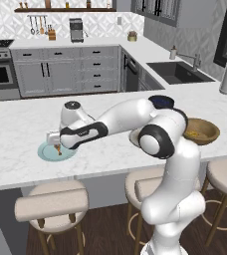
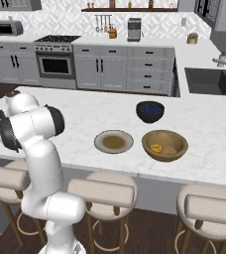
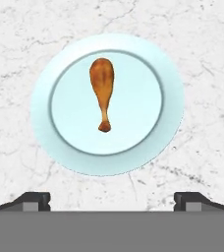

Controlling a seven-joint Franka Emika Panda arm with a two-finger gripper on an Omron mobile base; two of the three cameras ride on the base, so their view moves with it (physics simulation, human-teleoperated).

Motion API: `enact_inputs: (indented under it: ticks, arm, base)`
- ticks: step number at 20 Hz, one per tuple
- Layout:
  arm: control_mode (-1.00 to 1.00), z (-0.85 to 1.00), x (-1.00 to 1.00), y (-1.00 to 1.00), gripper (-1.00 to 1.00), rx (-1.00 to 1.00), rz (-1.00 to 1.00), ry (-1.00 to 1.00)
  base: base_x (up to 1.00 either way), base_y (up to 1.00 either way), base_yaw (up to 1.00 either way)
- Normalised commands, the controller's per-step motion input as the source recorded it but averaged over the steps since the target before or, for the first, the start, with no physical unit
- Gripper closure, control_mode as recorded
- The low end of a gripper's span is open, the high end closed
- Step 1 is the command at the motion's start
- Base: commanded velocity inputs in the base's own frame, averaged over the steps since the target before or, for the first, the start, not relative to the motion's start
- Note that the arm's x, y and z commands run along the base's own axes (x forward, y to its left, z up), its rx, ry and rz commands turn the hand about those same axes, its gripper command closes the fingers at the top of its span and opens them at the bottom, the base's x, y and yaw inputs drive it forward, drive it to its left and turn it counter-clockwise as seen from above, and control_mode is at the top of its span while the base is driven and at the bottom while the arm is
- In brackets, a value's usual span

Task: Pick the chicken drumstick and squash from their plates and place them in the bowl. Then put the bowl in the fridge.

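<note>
Orange-brown chicken drumstick [image 3: 102, 88] is lying loose on the light blue round plate [image 3: 45, 142]; gripper [image 3: 112, 201] is hovering, jaws apart. Off-centre closing risks rolling it away.

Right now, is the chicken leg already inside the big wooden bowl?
No, the chicken drumstick lies on the light blue plate, while the wooden bowl holds just the squash.
</note>
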Motion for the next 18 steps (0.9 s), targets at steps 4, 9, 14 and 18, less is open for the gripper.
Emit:
enact_inputs:
  ticks: [4, 9, 14, 18]
  arm:
    - [-1.0, -0.28, 0.18, 0.15, -1.0, -0.01, 0.0, 0.0]
    - [-1.0, -0.24, 0.2, 0.1, -1.0, 0.0, 0.0, 0.0]
    - [-1.0, -0.06, 0.3, 0.07, -1.0, 0.0, 0.0, 0.0]
    - [-1.0, -0.1, 0.33, 0.01, -1.0, 0.0, 0.0, 0.0]
  base:
    - [0.0, 0.0, 0.0]
    - [0.0, 0.0, 0.0]
    - [0.0, 0.0, 0.0]
    - [0.0, 0.0, 0.0]
